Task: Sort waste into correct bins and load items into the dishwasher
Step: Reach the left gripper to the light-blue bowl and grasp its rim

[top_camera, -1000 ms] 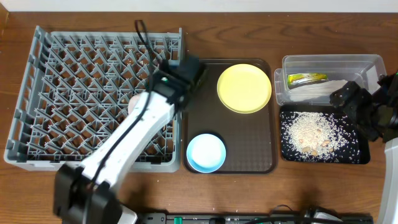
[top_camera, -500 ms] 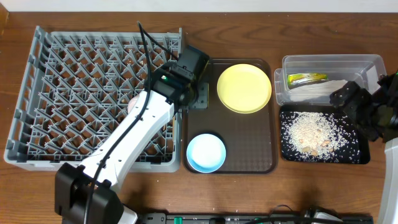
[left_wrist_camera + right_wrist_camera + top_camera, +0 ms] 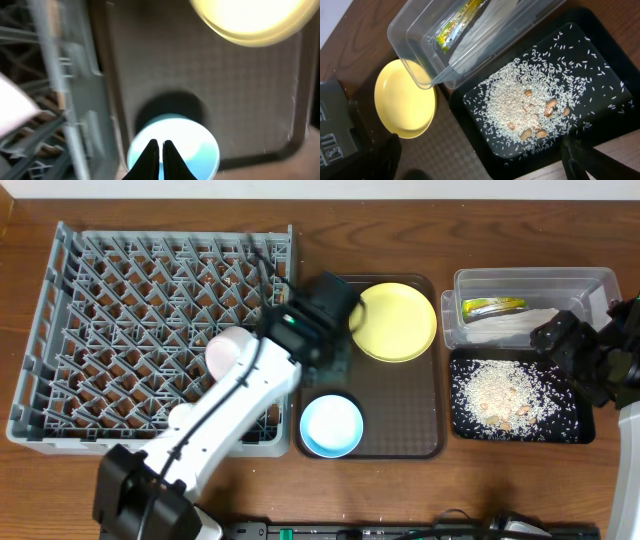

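Overlapping the yellow plate [image 3: 400, 325], the left arm [image 3: 240, 390] hides some rim.

The light-blue bowl [image 3: 195, 150] lies below the closed left gripper [image 3: 160, 146] tips. Ahead of the jaws the brown tray [image 3: 200, 85] floor is bare as far as the yellow plate [image 3: 250, 20]; the grey rack [image 3: 62, 95] wall blocks one side.

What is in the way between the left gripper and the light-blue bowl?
Nothing visible. The left gripper, jaws shut, points down at the light-blue bowl, with only bare brown tray around it. The yellow plate lies apart, farther along the tray.
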Tool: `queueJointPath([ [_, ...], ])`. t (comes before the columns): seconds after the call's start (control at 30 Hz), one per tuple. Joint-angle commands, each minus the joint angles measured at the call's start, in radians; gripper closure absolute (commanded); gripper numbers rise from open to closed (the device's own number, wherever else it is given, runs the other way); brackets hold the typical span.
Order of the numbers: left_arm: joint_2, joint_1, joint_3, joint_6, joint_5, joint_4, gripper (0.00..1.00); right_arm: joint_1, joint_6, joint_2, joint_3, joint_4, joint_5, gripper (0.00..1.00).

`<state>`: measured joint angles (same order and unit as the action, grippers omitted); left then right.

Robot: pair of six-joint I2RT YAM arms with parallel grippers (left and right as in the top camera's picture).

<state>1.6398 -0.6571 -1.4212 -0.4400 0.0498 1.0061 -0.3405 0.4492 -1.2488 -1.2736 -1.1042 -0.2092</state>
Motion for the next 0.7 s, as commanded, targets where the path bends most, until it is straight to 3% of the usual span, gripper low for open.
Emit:
queueJointPath([
  [0.0, -0.015, -0.071, 0.044, 0.04, -0.01, 0.003, 0.92, -0.012, 0.01, 0.013, 0.001, -0.002, -0.002, 0.01],
  [0.3, 0.05, -0.148, 0.188, 0.039, -0.008, -0.074, 0.92, -0.012, 0.01, 0.013, 0.001, -0.002, -0.002, 0.01],
  [0.67, 0.167, -0.148, 0.19, 0.047, 0.099, -0.137, 0.92, -0.012, 0.01, 0.013, 0.001, -0.002, -0.002, 0.01],
])
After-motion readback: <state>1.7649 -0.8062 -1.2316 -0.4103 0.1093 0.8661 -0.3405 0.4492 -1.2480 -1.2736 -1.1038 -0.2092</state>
